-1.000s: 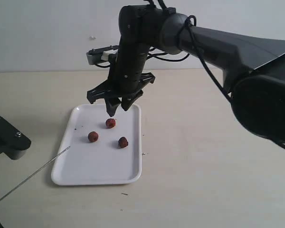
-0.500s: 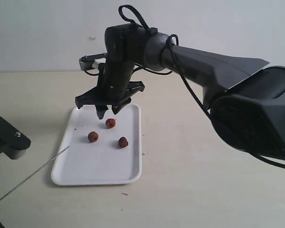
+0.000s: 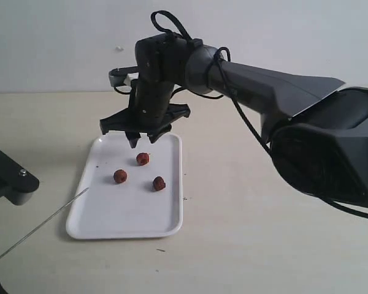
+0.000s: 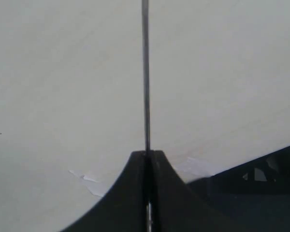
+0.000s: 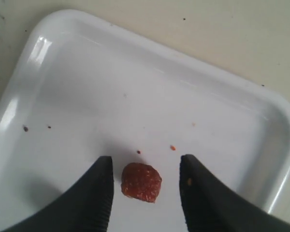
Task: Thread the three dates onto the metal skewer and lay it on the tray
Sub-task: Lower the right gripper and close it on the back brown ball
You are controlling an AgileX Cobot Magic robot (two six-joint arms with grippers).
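Shifted left since before, our R gripper (image 3: 142, 141) hovers open above one date (image 3: 143, 158) on tray (image 3: 129, 217); our L gripper (image 4: 146, 158) clamps skewer (image 4: 145, 72), tip seemingly at tray edge.

Right gripper (image 3: 142, 141) has moved left
It swung leftward over the tray's (image 3: 98, 228) far end, turning at the wrist, and now hangs above the far date (image 3: 143, 158).

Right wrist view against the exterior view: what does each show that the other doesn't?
Only the right wrist: red crumbs beside the date seen between the fingers of the open right gripper. Only the exterior: the two other dates and the metal skewer, its tip by the tray. Both: the tray, that date, the right gripper.
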